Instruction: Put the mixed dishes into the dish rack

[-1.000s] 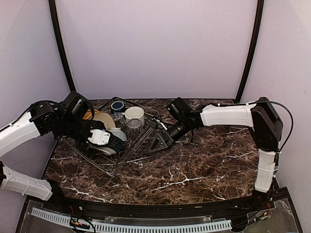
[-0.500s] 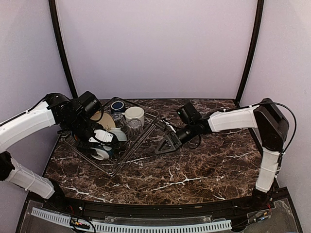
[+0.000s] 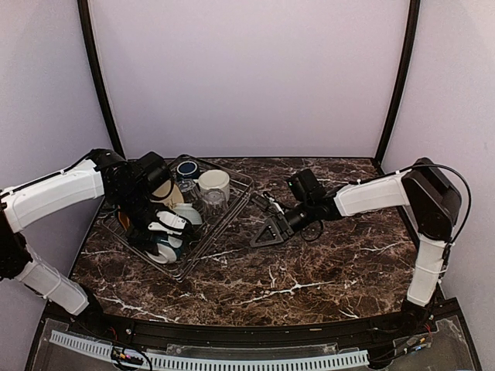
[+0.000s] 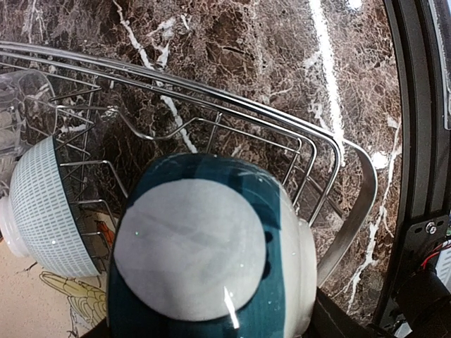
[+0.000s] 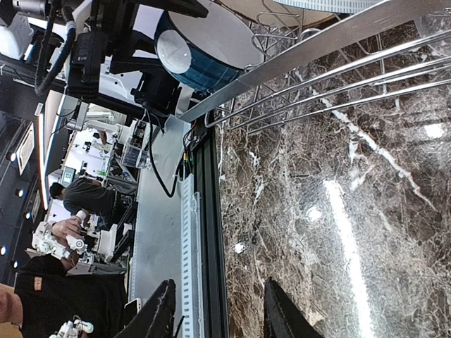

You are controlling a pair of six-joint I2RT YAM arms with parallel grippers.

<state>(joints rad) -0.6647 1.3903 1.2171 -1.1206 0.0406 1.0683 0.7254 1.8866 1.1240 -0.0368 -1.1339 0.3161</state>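
Note:
My left gripper [image 3: 164,232] is shut on a round teal and white dish [image 4: 204,246], holding it just over the near corner of the wire dish rack [image 3: 219,229]; the dish hides the fingers in the left wrist view. In the rack stand a dark blue mug [image 3: 186,168], a cream mug [image 3: 214,183], a clear ribbed glass [image 3: 213,202], a pale ribbed bowl [image 4: 42,204] and a cream leaf-patterned plate [image 4: 42,310]. My right gripper [image 3: 267,232] is open and holds nothing, low over the marble to the right of the rack.
The rack's rim [image 4: 211,88] runs across under the held dish. The black table edge rail [image 4: 416,141] lies close beside the rack's corner. In the right wrist view the rack's bar [image 5: 317,46] crosses the top, over the dark marble table [image 5: 338,211].
My left arm has brought the dish a little nearer, down toward the rack's near corner. My right gripper has drawn back to the right, away from the rack.

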